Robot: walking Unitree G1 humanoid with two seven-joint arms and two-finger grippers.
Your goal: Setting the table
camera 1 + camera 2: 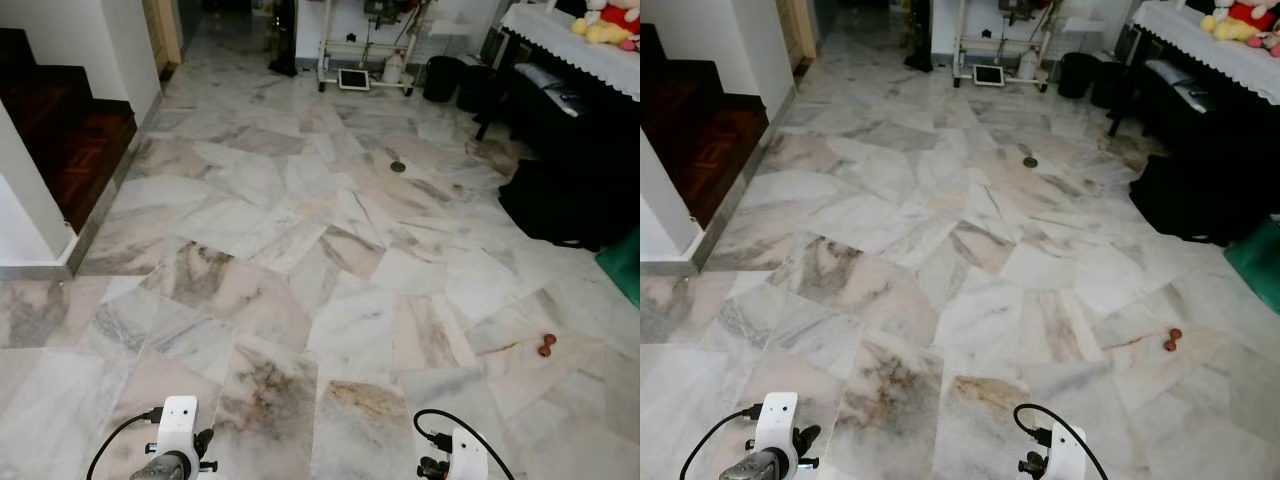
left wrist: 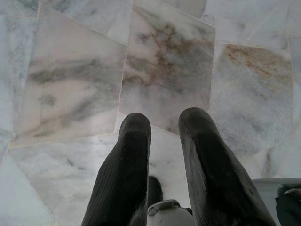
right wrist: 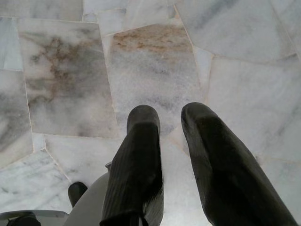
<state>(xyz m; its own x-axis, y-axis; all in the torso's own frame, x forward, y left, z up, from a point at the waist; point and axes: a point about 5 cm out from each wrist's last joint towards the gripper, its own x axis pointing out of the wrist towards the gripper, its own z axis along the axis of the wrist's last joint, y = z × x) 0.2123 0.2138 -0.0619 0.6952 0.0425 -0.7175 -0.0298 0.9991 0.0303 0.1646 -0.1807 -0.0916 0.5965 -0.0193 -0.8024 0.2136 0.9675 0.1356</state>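
No tableware is in sight. Both arms hang low at the bottom of the head views, showing as white wrists: the left arm (image 1: pixel 175 435) and the right arm (image 1: pixel 462 455). My left gripper (image 2: pixel 164 123) points down at the marble floor (image 1: pixel 330 260), open with nothing between its black fingers (image 2: pixel 127 165). My right gripper (image 3: pixel 170 115) is likewise open and empty above the floor, its fingers (image 3: pixel 141 155) a small gap apart.
A dark wooden staircase (image 1: pixel 60 130) rises at the left behind a white wall corner (image 1: pixel 25 215). A dark table with a white cloth (image 1: pixel 570 40) and a black bag (image 1: pixel 550 200) stand at the right. A white rack (image 1: pixel 365 50) stands far ahead. A small red object (image 1: pixel 546 345) lies on the floor.
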